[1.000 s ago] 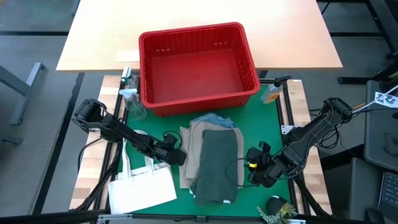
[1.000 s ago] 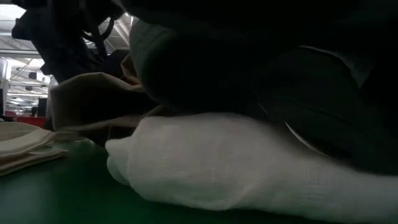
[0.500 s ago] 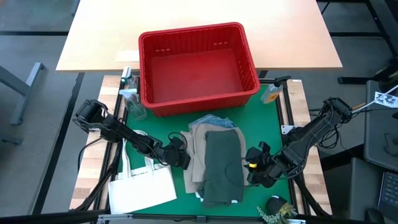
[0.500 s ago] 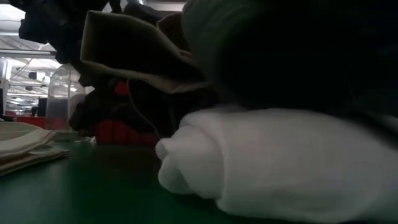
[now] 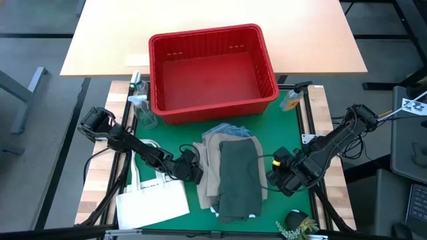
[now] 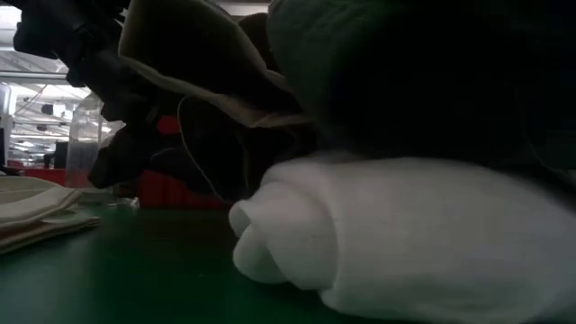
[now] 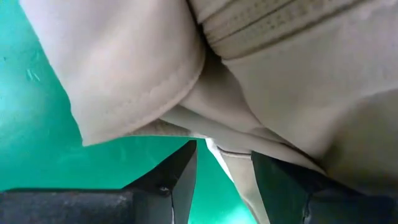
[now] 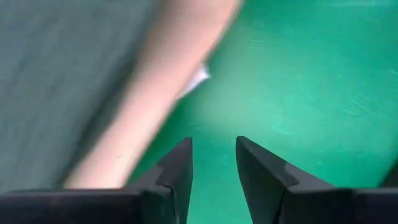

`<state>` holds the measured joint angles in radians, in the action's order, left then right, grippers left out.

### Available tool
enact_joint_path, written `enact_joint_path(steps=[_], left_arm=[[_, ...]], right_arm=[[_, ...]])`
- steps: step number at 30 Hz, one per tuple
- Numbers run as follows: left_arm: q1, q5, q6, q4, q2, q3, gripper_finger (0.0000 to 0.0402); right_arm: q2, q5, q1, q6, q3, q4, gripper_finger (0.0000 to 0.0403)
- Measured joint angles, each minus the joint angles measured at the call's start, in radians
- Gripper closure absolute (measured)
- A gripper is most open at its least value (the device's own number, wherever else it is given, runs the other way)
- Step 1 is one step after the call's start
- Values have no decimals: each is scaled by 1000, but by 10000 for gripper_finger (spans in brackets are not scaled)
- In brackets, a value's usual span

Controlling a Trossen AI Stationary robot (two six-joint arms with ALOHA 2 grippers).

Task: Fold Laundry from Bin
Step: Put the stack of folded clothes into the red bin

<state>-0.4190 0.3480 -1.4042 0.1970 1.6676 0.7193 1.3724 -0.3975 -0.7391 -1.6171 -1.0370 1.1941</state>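
Backing off toward 3 o'clock, the right gripper (image 5: 275,179) now sits clear of the folded laundry stack (image 5: 230,175), fingers parted and empty. At 9 o'clock the left gripper (image 5: 193,171) presses its parted fingers against the beige garment (image 7: 261,93). At 12 o'clock sits the red bin (image 5: 212,72).

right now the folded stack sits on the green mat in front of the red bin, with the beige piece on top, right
Not quite. The folded stack does sit on the green mat in front of the red bin, but the high view shows the dark green piece on top; the beige piece lies beneath it.
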Motion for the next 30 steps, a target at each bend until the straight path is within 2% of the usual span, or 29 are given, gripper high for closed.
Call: enact_joint_path(steps=[4, 10, 17, 23, 30], left_arm=[[-12, 0, -8, -2, 0, 0, 251], [-21, -2, -13, -24, -1, 0, 250], [-29, -32, -102, -61, 16, 1, 250], [-49, -33, -174, 7, 74, 1, 250], [-51, -25, -193, 173, 151, 14, 250]], right_arm=[[0, 8, 0, -52, 78, -55, 278], [1, 16, 0, -55, 217, -302, 278], [1, -2, 0, -92, 325, -552, 278], [1, -50, 0, -83, 366, -731, 278], [1, -107, 0, -81, 367, -783, 278]])
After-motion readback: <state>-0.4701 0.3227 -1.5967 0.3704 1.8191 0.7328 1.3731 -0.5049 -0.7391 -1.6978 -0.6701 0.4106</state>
